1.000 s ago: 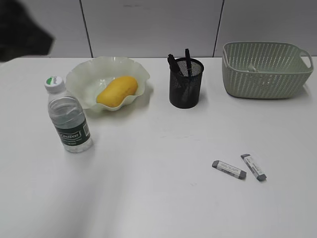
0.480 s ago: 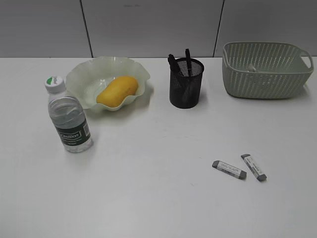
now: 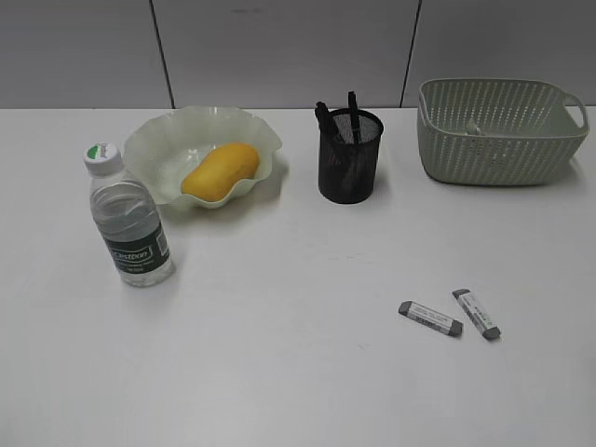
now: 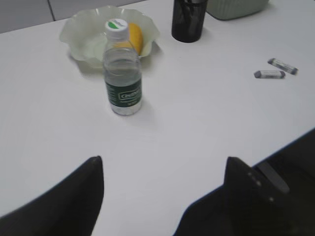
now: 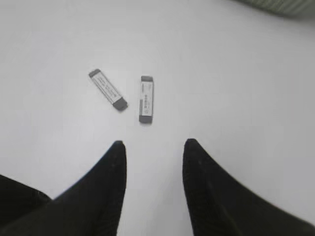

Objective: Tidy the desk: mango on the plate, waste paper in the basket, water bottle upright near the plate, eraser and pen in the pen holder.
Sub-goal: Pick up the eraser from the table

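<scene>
1. Two erasers, the left eraser (image 3: 430,318) and the right eraser (image 3: 476,314), lying flat and close together but apart on the worktop (image 3: 279,372), well forward of the pen holder (image 3: 349,155); remaining items of the task, by the look of it.
2. Likely light, stiff, flat little bars in paper sleeves; best pinched across the narrow width at mid-length, with fingertips brought right down to the worktop. Risk of skidding or of nudging the neighbour.
3. Right end effector (image 5: 154,152) hanging just short of the pair, fingers parted, nothing between them.
4. Left end effector (image 4: 165,169) spread wide and empty, well back from the water bottle (image 4: 122,73).
5. Water bottle upright just beside the plate (image 3: 158,140); smooth, round, top-heavy if bumped.
6. Mango (image 3: 220,171) resting in the plate; smooth skin, bruisable.
7. Pen holder already carrying dark pens; narrow mouth, light enough to tip.
8. Basket (image 3: 498,130) at far right; contents too indistinct to name.
</scene>
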Motion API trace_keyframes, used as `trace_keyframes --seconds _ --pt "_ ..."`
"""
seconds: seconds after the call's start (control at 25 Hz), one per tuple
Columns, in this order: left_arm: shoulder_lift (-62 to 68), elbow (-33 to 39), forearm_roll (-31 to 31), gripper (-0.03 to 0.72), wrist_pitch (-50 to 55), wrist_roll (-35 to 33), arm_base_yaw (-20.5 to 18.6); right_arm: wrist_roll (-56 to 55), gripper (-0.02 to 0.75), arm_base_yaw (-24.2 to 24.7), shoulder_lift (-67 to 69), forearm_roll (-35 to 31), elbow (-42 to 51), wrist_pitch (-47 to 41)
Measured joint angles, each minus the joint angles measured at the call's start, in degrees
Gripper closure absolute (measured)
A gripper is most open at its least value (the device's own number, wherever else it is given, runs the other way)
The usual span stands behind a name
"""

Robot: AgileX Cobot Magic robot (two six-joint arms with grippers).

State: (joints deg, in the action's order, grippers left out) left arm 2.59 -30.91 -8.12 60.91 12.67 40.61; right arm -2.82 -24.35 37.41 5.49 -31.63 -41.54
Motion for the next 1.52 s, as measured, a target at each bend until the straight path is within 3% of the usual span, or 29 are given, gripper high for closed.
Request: trace_keyframes --seconds 0.16,0.36,0.56,0.92,1.16,1.44,1.52 --pt "-1.5 0.0 -0.1 0.155 -0.1 0.0 -8.2 -0.8 0.377 0.0 30.6 -0.4 -7.2 5.5" --pt "-1.7 0.0 0.0 0.195 -0.1 0.0 -17.9 -2.1 0.291 0.0 57.9 -0.2 -19.2 5.5" --pt "-2.2 0.0 0.0 0.240 -0.1 0.0 -25.2 -2.2 0.281 0.2 69.9 0.3 -25.2 4.7" --pt "-2.9 0.0 0.2 0.255 -0.1 0.0 -26.5 -2.3 0.286 3.3 72.8 1.1 -25.7 7.7" --pt "-2.9 0.0 0.2 0.255 -0.1 0.0 -26.5 -0.8 0.365 3.4 72.8 -0.2 -25.7 9.5" --pt "-2.9 0.0 0.2 0.255 -0.1 0.0 -26.5 -0.5 0.393 3.4 74.6 -1.2 -25.9 9.7" --pt "-2.9 0.0 0.2 0.255 -0.1 0.0 -26.5 -0.4 0.456 3.4 74.8 -1.8 -26.2 9.8"
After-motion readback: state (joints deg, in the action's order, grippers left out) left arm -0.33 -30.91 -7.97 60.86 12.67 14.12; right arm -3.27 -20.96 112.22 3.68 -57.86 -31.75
